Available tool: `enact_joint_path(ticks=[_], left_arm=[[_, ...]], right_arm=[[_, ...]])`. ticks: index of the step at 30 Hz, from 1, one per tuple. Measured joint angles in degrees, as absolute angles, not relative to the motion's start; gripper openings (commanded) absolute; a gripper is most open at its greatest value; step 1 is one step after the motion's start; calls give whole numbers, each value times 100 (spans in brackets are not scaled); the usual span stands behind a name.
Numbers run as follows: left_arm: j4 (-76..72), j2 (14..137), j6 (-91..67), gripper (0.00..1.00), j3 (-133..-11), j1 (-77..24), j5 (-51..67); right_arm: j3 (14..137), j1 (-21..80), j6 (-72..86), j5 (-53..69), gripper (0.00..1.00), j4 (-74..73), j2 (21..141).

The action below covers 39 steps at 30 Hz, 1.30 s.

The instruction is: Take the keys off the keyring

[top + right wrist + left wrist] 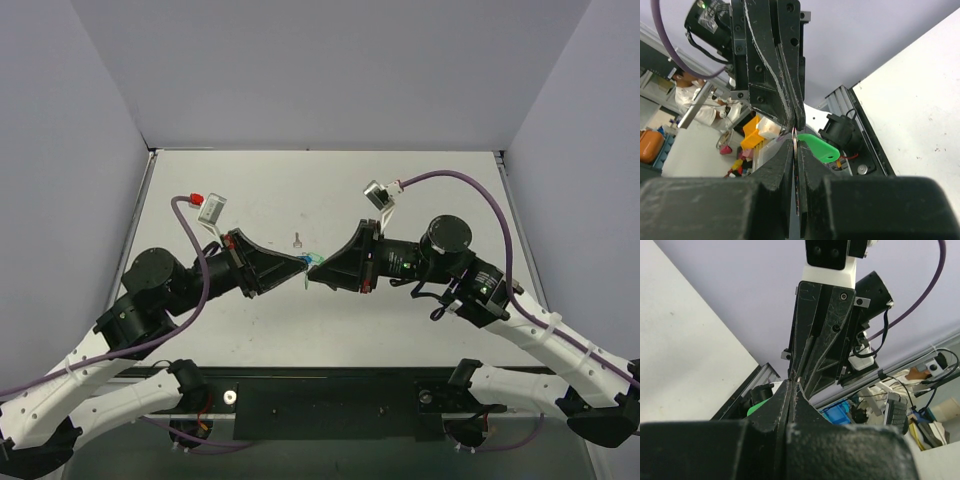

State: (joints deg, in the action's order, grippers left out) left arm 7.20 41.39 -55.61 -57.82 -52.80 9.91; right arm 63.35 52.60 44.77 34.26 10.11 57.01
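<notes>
My two grippers meet tip to tip above the middle of the table. The left gripper (303,266) (791,385) is shut, with a thin silver sliver of the keyring (801,384) at its tips. The right gripper (312,277) (796,142) is shut on the keyring (797,165), seen edge-on as a thin metal strip between its pads. A key with a green head (821,147) (757,407) hangs from the ring beside the right fingertips. A bit of blue and green (318,260) shows between the grippers in the top view. One bare silver key (297,239) lies on the table just behind them.
The white tabletop (300,190) is bounded by grey walls at the back and sides. A black rail (330,400) with the arm bases runs along the near edge. Purple cables (460,180) loop over each arm.
</notes>
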Motion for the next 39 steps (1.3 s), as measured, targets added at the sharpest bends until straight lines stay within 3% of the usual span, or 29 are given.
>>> enact_joint_path(ticks=[9, 12, 16, 18, 21, 23, 27, 32, 39], left_arm=[[1302, 4289, -5227, 0, -6005, -5280, 1505], [1413, 4298, -5186, 39, -6034, -5280, 1564], [1481, 4287, -5105, 66, -6069, -5280, 1529], [1470, 4167, -5111, 73, -6049, -5282, 1402], [1116, 3559, -5179, 72, -5671, -5280, 1111], [823, 3079, -5223, 61, -5363, -5282, 934], [-180, 2469, -5408, 54, -4703, -5282, 722], [-1142, 2512, -5660, 52, -3990, -5282, 683], [-1782, 2921, -5741, 43, -3940, -5282, 757]], right_arm=[[6486, 5260, 4075, 3791, 0, 303, 5701], [6495, 5260, 4014, 3833, 0, 178, 5701], [6506, 5260, 3920, 3824, 0, 56, 5701], [6506, 5260, 3911, 3780, 0, 23, 5701], [6449, 5260, 4056, 3686, 0, 161, 5662], [6267, 5260, 4303, 3616, 0, 519, 5579], [5846, 5264, 4963, 3524, 0, 1481, 5476], [5765, 5367, 5496, 3489, 0, 2259, 5548], [5800, 5557, 5684, 3479, 0, 2606, 5673]])
